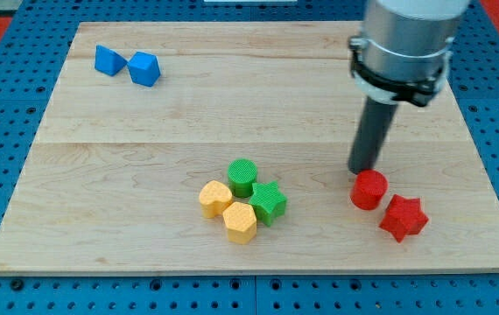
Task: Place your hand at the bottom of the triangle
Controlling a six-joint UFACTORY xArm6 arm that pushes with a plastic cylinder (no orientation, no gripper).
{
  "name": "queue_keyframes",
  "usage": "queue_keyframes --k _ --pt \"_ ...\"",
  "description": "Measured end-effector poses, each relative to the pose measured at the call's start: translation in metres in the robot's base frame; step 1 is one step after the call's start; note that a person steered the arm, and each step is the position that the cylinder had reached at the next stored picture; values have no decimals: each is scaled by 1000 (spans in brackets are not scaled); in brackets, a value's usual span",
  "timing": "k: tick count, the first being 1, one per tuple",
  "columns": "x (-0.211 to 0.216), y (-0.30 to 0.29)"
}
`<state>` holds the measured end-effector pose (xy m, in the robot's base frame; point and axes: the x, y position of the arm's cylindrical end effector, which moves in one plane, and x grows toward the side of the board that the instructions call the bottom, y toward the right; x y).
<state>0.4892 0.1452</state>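
Note:
Two blue blocks lie at the view's top left: a blue triangle-like block [108, 60] and a blue block [144, 68] touching its right side. My tip [360, 169] is far from them, at the view's right, just above and touching the top left of a red cylinder [368, 189]. A red star [404, 218] lies just to the lower right of the cylinder. The rod rises to the grey arm body [404, 44] at the view's top right.
A cluster sits at the bottom middle of the wooden board [232, 114]: a green cylinder [242, 177], a green star [269, 202], a yellow heart-like block [215, 198] and a yellow hexagon-like block [240, 222]. Blue pegboard surrounds the board.

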Motion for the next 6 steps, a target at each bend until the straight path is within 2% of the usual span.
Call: queue_keyframes --k 1,2,3,4,5,6 --pt "3 11" --pt "-37 9" --pt "-108 -29" --pt "-116 -105" --pt "-79 -184" --pt "-100 -311"
